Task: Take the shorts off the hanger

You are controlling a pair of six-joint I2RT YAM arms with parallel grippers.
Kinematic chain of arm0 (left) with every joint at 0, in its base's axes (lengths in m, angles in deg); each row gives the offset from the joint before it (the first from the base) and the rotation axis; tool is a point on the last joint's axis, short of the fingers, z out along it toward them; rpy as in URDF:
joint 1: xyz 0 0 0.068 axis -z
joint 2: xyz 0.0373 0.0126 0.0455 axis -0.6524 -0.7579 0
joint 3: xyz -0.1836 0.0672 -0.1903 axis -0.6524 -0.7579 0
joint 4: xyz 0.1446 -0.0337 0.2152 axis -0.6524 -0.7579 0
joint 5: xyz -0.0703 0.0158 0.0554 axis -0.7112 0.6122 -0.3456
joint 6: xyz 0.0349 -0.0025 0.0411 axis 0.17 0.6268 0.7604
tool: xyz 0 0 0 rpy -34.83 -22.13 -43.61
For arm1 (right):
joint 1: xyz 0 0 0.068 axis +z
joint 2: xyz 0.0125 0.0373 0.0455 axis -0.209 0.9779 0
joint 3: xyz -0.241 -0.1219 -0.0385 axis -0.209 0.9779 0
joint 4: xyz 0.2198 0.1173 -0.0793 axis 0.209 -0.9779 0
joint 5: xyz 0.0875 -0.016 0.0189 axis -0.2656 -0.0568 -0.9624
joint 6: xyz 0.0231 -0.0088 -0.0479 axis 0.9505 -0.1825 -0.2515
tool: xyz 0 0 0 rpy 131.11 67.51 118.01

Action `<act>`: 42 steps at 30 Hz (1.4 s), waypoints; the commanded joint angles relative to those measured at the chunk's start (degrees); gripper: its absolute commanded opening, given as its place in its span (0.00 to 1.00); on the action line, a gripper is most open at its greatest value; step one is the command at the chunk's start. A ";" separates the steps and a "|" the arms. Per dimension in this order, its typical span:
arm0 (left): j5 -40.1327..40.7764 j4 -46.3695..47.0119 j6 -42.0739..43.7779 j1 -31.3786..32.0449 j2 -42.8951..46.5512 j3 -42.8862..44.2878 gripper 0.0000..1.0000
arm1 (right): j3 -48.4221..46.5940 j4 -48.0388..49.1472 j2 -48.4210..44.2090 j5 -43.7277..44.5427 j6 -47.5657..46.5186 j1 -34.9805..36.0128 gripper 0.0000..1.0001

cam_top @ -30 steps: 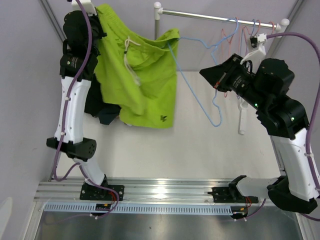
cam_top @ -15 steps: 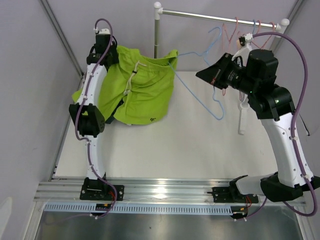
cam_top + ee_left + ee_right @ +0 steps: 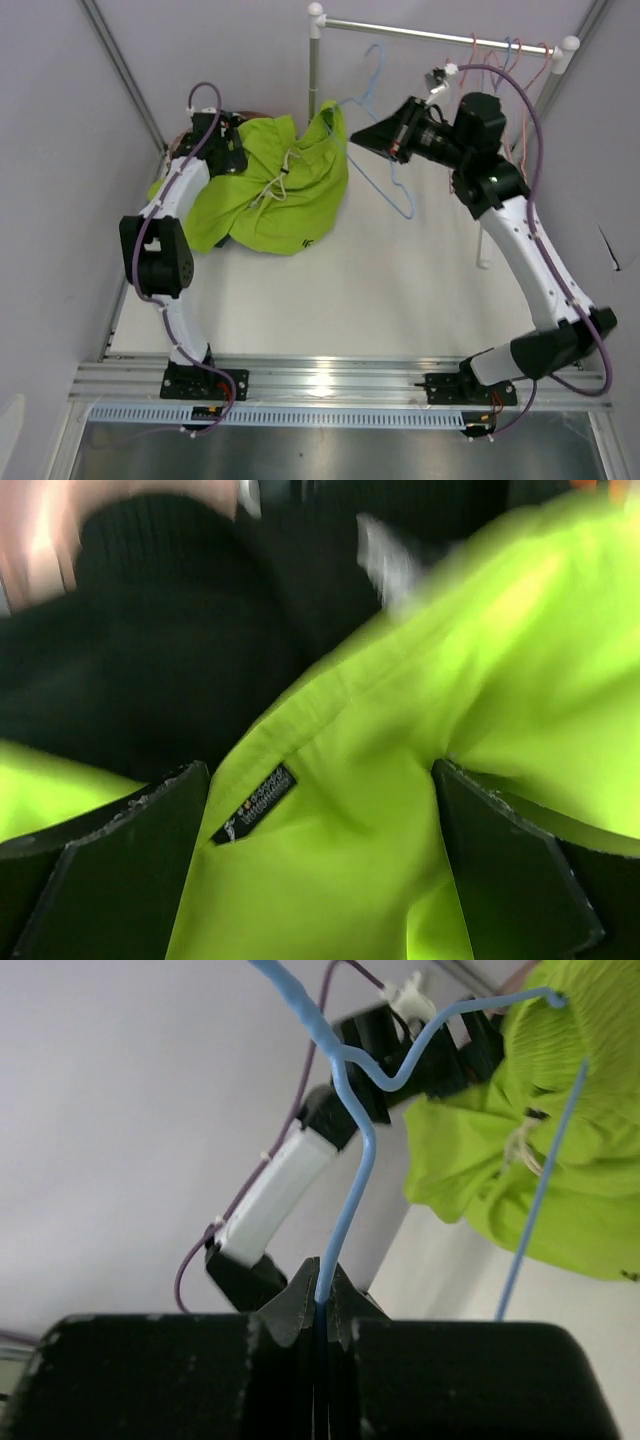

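The lime green shorts (image 3: 270, 195) lie crumpled at the table's back left, with one corner raised beside the blue wire hanger (image 3: 388, 180). My left gripper (image 3: 232, 152) is open at the shorts' left edge. In the left wrist view its gripper (image 3: 320, 860) has both fingers (image 3: 130, 870) spread wide, and slack shorts fabric (image 3: 400, 760) lies between them. My right gripper (image 3: 358, 140) is shut on the hanger. The right wrist view shows this gripper (image 3: 320, 1295) pinching the hanger wire (image 3: 350, 1190), whose far tip touches the shorts (image 3: 560, 1130).
A metal rail (image 3: 440, 35) on white posts crosses the back, with several red and blue wire hangers (image 3: 500, 55) at its right end. A black garment (image 3: 150, 650) lies under the shorts by the left wall. A white stand post (image 3: 485, 240) rises at the right.
My left gripper has opened and dropped to the back left, and the shorts have sunk from hanging into a heap. My right arm has swung the hanger left.
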 commanded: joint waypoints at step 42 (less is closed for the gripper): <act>1.43 33.57 -6.35 8.82 9.26 -25.10 0.99 | -42.95 18.63 21.40 -15.80 29.28 15.00 0.00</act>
